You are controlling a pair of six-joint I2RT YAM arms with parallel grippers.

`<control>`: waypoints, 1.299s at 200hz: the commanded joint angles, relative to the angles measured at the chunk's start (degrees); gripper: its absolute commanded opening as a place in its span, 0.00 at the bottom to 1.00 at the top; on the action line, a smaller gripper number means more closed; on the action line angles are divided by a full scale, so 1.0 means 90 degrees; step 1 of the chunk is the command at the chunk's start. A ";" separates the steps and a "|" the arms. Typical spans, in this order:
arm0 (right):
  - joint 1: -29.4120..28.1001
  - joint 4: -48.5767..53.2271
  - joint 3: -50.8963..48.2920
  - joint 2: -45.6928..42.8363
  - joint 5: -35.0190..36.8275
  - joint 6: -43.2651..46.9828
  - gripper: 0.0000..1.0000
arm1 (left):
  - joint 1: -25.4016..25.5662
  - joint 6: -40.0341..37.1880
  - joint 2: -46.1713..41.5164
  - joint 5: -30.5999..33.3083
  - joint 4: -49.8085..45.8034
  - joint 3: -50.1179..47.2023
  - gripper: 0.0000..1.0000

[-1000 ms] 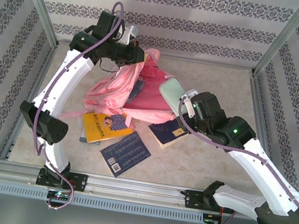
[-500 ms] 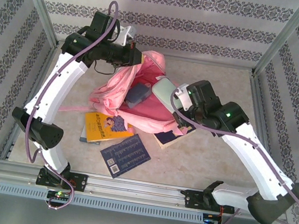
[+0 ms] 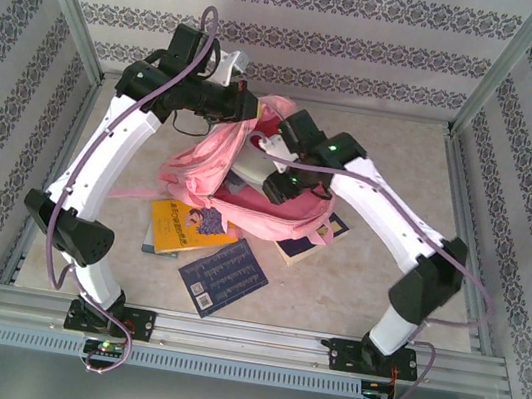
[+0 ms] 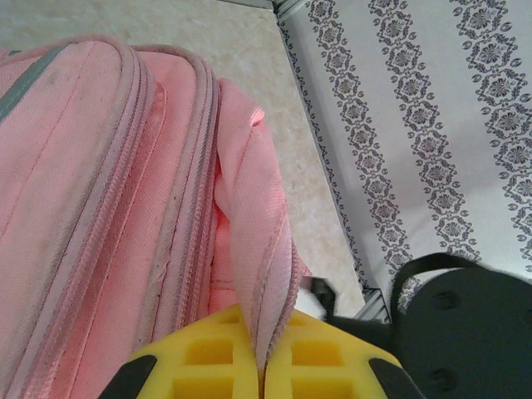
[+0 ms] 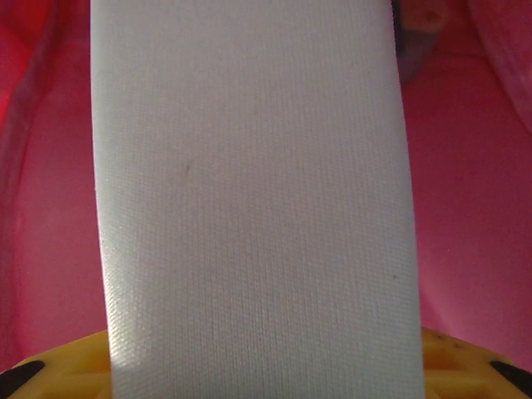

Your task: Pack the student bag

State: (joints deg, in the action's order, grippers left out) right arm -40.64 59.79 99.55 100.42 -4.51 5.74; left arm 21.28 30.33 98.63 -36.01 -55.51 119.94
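Below, perhaps marbled tabletop (image 3: 406, 146) under student bag (image 3: 244, 211); patterned walls (image 3: 375, 24).

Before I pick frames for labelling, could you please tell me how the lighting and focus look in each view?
Top view: even, soft light, no glare, everything sharp. Left wrist view: bag bright and crisp, stitching readable. Right wrist view: pouch sharp enough to show its weave, with a strong red-pink cast from the bag around it.

White arm links (image 3: 102, 148), blk joints (image 3: 73, 233), purple cables (image 3: 212, 13) — yellow finger pads (image 4: 208, 362).
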 commanded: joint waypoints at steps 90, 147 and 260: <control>-0.0904 -0.2693 0.0882 0.1569 0.0558 -0.0780 0.81 | 0.0246 0.0509 0.0377 -0.0577 0.1471 0.0674 0.00; -0.0885 -0.4593 -0.1392 -0.0259 0.1674 -0.0769 0.86 | 0.0068 0.0274 0.0333 -0.0286 0.1120 0.0692 0.00; -0.0250 -0.4736 -0.3761 -0.4152 0.1963 -0.0736 0.98 | -0.0127 0.0019 0.0240 0.0010 0.0791 0.0277 0.00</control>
State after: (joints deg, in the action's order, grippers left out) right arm -45.41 20.43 71.29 70.15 16.88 -1.15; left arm 20.88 32.25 102.72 -35.90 -52.31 122.37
